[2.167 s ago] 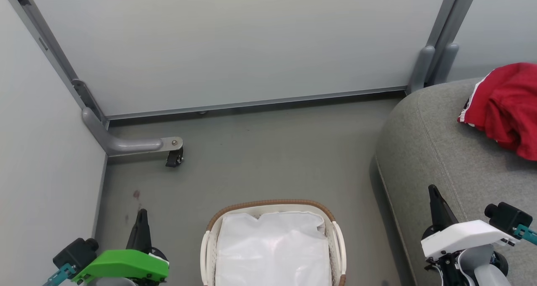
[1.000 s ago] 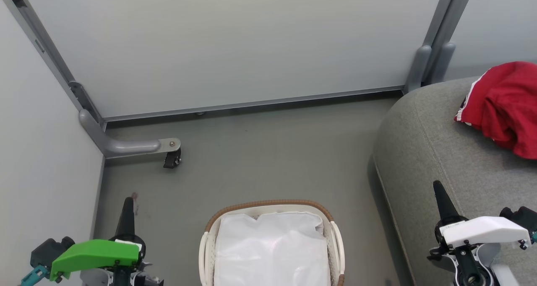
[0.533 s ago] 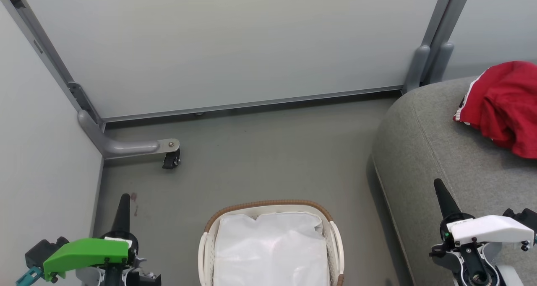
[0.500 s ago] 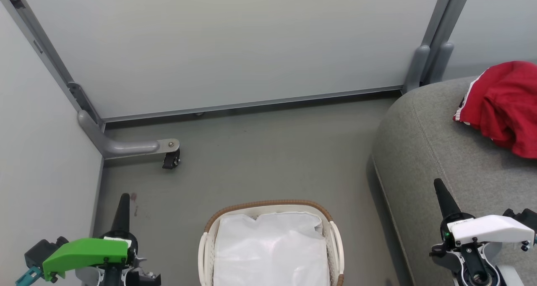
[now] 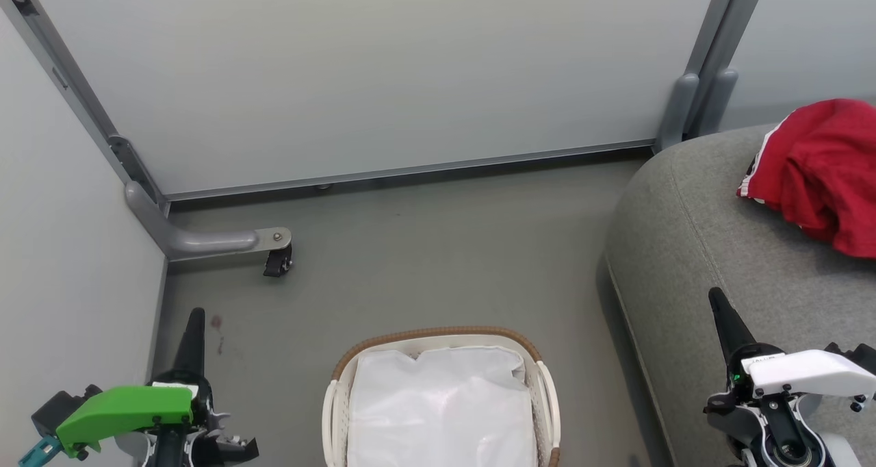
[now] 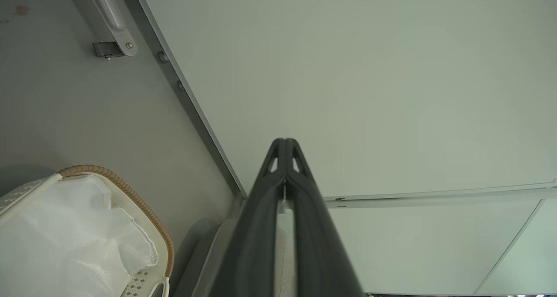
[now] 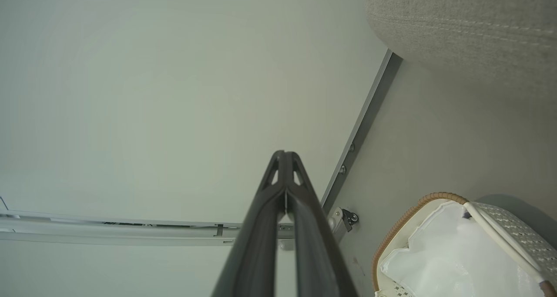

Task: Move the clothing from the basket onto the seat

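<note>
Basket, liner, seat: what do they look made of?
Basket: probably moulded white plastic, semi-matte; perforated wall, brown rim looks woven.
Liner: thin white fabric, possibly film; creased, faint sheen.
Seat: grey woven upholstery, matte; coarse weave, stitched seam.

you have a basket [image 5: 545, 398] of smooth white perforated plastic, with a brown woven rim [image 5: 438, 333] and a thin white cloth liner [image 5: 441, 412] that has a slight sheen. the seat [image 5: 698, 248] is grey cloth, coarse-woven and matt. the clothing [image 5: 821, 172] is soft red cloth, crumpled. the floor [image 5: 445, 248] looks smooth and matt, the wall panels [image 5: 376, 77] likewise, and their frame [image 5: 205, 237] is grey metal.
</note>
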